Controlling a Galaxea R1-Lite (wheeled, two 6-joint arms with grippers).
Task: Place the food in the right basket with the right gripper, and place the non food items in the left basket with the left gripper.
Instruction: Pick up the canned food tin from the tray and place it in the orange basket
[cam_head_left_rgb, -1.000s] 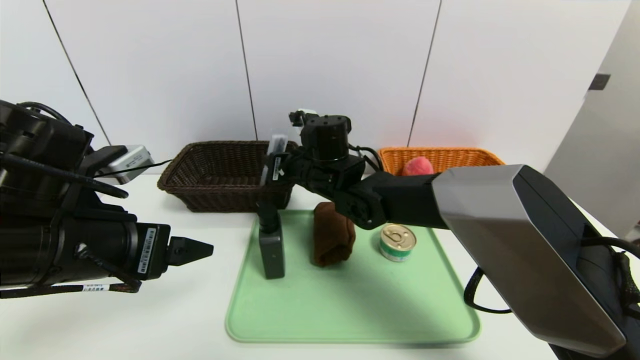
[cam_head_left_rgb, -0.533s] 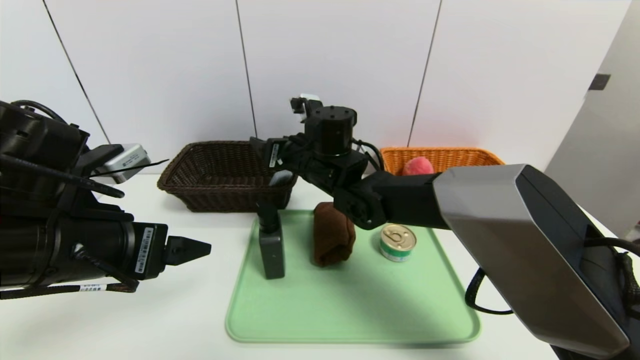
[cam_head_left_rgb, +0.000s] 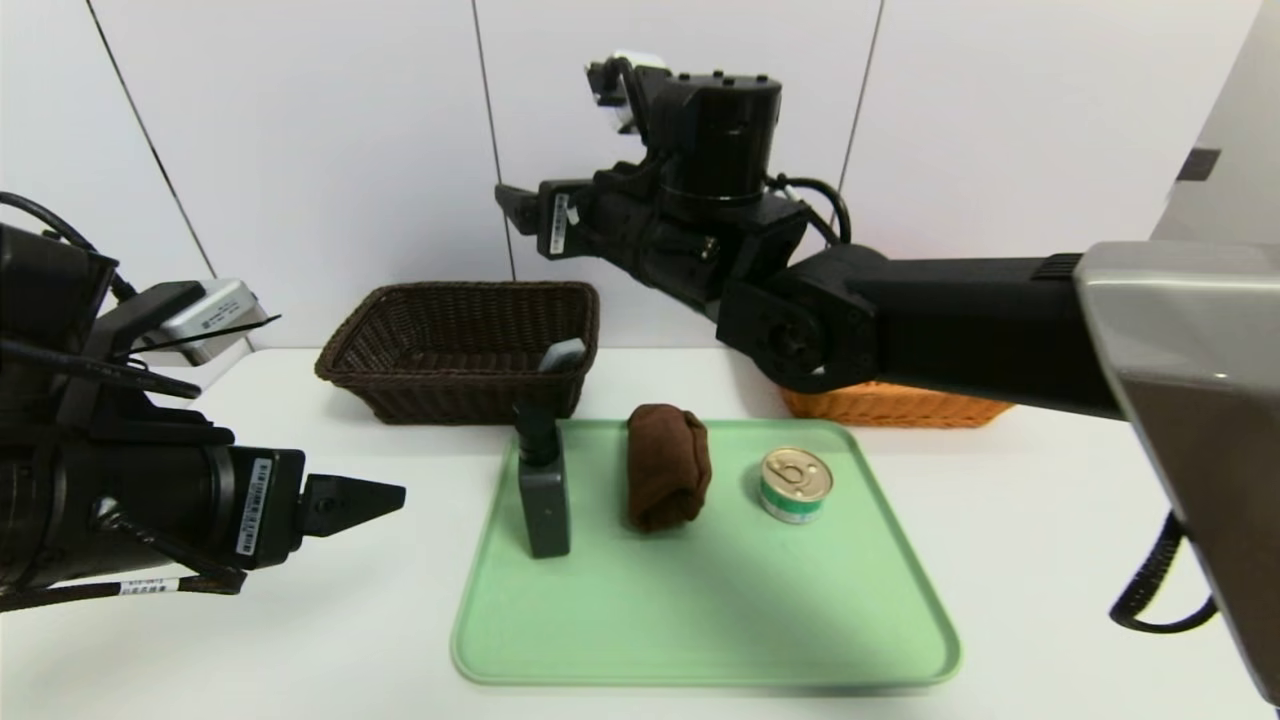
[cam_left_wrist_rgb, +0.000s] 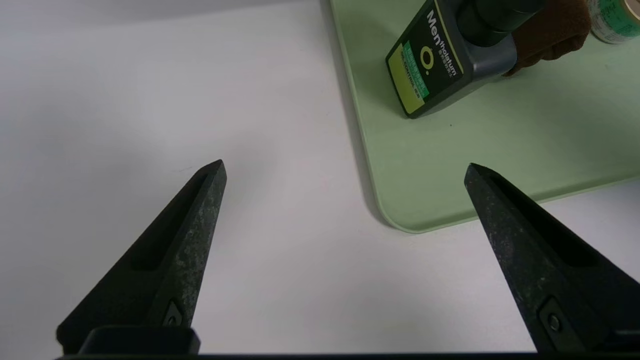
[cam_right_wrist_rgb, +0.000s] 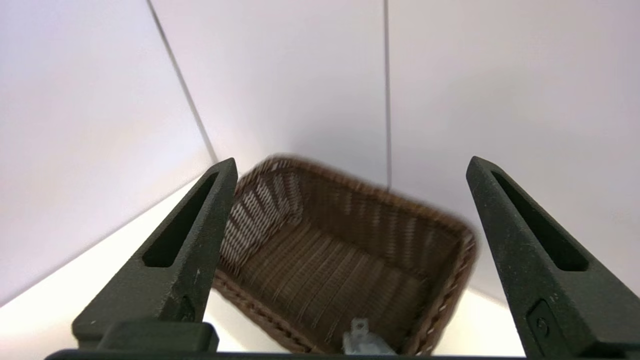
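White wall panels stand behind the white table (cam_head_left_rgb: 300, 640); beside its green tray (cam_head_left_rgb: 700, 640), both grippers gape empty.

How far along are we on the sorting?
Done: one grey item lies in the brown basket. In hand: nothing; right gripper open above that basket, left gripper open beside the green tray. Left: Mentholatum bottle, brown towel, can on it.
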